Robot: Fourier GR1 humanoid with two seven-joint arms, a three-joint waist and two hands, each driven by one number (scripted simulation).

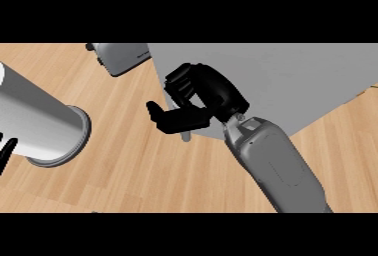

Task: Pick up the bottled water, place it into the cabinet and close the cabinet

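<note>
Down below, a wooden counter top (148,170) runs across the whole view, pale warm planks with the grain slanting from corner to corner. Light falls evenly on it, with only soft shade. At the left stands a big grey cylinder (37,125), lying at a slant in this steep view, its rim thrown wide at the near end. Up at the top edge sits a small silver appliance (122,57), cut off by the frame.

The single head view is looking steeply down, close in, framing the wooden counter (148,170) and a grey cabinet (295,80).
</note>
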